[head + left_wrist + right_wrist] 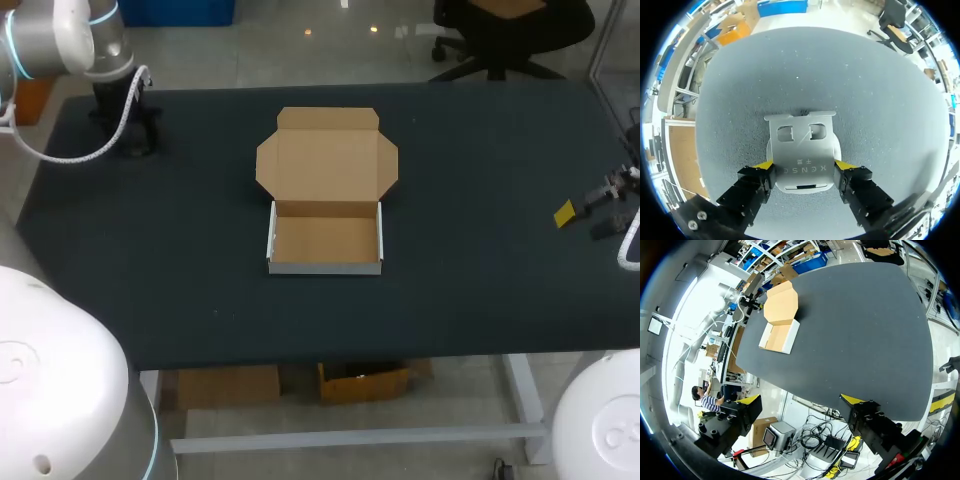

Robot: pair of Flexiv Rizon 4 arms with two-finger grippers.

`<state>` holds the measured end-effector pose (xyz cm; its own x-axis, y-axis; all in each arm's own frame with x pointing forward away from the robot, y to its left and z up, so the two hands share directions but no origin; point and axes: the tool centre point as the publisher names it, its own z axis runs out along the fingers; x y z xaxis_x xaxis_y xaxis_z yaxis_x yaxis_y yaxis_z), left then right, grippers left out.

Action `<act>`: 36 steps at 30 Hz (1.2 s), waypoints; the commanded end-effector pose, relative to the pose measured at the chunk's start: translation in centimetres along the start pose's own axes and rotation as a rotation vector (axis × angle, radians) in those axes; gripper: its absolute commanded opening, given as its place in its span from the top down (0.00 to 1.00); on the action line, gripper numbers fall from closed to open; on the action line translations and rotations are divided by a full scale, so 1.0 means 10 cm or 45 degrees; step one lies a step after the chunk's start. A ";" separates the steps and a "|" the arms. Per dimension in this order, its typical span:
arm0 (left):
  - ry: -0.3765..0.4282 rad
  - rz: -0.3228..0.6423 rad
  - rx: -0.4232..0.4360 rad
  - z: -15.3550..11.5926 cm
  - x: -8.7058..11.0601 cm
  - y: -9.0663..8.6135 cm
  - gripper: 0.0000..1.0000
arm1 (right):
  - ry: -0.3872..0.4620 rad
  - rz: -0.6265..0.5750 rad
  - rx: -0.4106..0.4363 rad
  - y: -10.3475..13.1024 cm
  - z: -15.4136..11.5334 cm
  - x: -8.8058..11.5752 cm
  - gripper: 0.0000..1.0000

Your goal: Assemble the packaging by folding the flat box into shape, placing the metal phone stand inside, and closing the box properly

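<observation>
Left pincer (804,164) apparently grips the metal phone stand (800,142) from both sides; right pincer (801,399) gapes wide, empty.

Box (326,190) sits mid-table (480,290), on the dark top. Lid open, lying flat behind the tray w/ side tabs spread. Brown inside, tray walls white outside, front wall twd near edge. L arm (70,40) comes in at far-left corner, white cable (95,145) looping off it. L gripper (128,122) is low over that corner, well apart from box. R gripper (590,212) pokes in at right edge, one yellow tip showing, also well apart from box.
</observation>
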<state>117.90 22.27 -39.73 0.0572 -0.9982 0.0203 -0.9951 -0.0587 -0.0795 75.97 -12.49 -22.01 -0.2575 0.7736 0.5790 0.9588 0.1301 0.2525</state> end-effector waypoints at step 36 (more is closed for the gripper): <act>-0.038 -0.004 0.026 -0.15 0.02 0.08 1.00 | 0.003 0.000 0.004 0.00 -0.02 0.00 0.00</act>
<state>117.16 22.09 -38.48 0.0617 -0.9981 -0.0047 -0.9933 -0.0610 -0.0980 75.97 -12.49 -22.01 -0.2575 0.7736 0.5790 0.9588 0.1301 0.2525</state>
